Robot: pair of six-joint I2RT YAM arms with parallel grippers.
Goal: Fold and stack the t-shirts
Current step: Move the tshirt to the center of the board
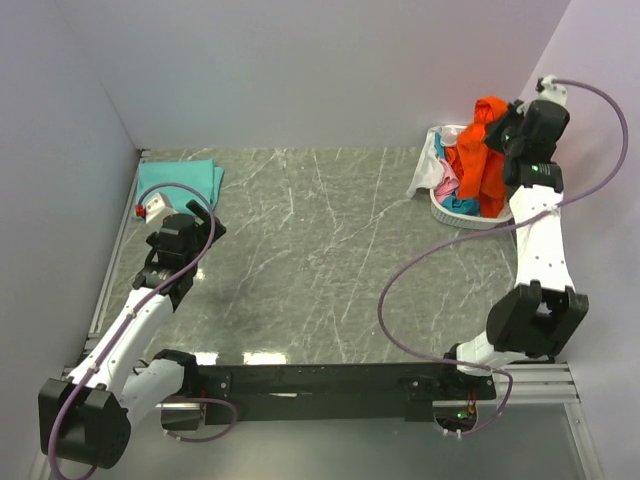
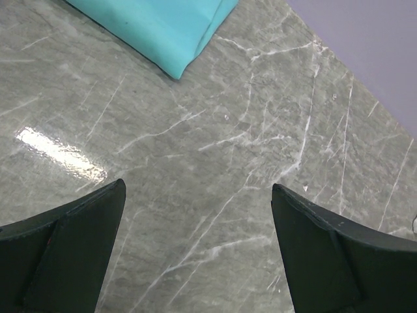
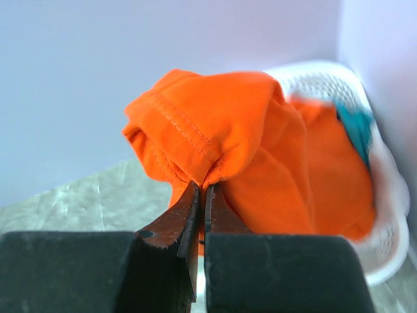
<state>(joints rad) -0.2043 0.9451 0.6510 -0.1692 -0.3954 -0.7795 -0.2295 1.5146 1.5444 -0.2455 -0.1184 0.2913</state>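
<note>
My right gripper [image 3: 203,188] is shut on a fold of the bright orange t-shirt [image 3: 260,150], holding it up above the white basket [image 3: 384,195]. In the top view the orange t-shirt [image 1: 480,150] hangs from the right gripper [image 1: 503,122] over the basket [image 1: 462,213], where pink, teal and white cloth lies. A folded mint-green t-shirt [image 1: 182,180] lies at the table's far left corner; its corner [image 2: 163,29] shows in the left wrist view. My left gripper [image 2: 199,195] stands open over bare marble, nothing between its fingers [image 2: 78,248].
Lilac walls close in the table on the left, back and right. A small white and red part [image 1: 152,207] sits on the left arm, next to the folded shirt. The grey marble tabletop [image 1: 320,260] stretches between the two arms.
</note>
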